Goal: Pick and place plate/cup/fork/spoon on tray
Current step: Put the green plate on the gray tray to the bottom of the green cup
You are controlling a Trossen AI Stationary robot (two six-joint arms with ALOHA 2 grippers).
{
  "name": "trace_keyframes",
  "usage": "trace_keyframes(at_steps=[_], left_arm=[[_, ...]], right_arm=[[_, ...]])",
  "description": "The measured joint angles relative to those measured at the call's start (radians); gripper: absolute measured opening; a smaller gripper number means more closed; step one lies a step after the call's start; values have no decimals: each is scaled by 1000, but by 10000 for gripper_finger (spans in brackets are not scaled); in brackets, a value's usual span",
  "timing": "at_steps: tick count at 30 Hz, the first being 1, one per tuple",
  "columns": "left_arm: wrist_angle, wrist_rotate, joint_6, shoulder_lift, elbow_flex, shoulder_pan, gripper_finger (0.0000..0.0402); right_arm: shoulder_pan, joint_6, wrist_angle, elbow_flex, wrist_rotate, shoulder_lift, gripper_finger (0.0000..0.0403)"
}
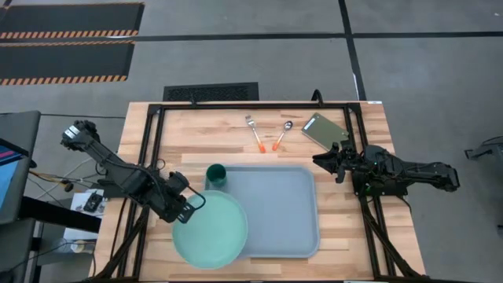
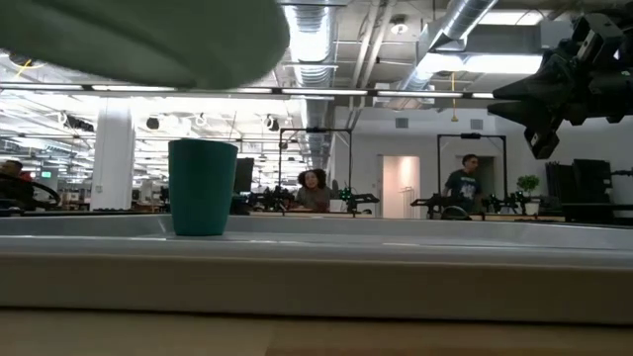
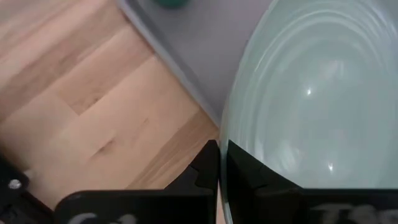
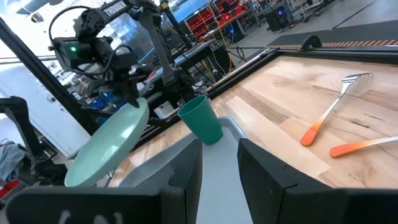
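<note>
Beside the middle of the tray's left edge, the left gripper (image 1: 191,206) is closed tightly on the rim of the plate (image 1: 211,229). In the left wrist view its two dark fingers (image 3: 208,168) stand pressed together with the thin edge of the plate between them. The plate is lifted from the table and tilted: the low view shows its pale underside high above the tray wall, and the right wrist view shows it slanting, the gripped edge higher than the opposite one. From above, the plate hangs over the left edge of the tray and partly over the wooden table (image 1: 369,228).

The cup (image 1: 216,175) stands upright inside the tray, in its far left corner, with the opening upward.

The fork (image 1: 254,133) and the spoon (image 1: 282,135) lie on the table beyond the far edge of the tray, near each other but not touching. Their metal heads point away from the tray and their orange handles point toward it; the handle ends lean toward each other, so the two make a narrow V.

The right gripper (image 1: 328,163) hovers above the table just beside the right edge of the tray, fingers parted with nothing between them.

A small green-grey flat rectangle (image 1: 324,130) lies at the far right, beyond this gripper.
</note>
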Motion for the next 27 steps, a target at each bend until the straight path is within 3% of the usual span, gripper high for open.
trace_keyframes(at_steps=[5,12,19,27], left_arm=[[139,75,14,-4,-105,4,0],[220,75,24,-51,-192,28,0],[263,118,124,-127,-252,127,0],[367,188,233,-127,-296,209,0]], right_arm=[[0,0,0,0,0,0,129],[0,4,0,0,0,0,129],[0,3,0,0,0,0,129],[0,4,0,0,0,0,129]])
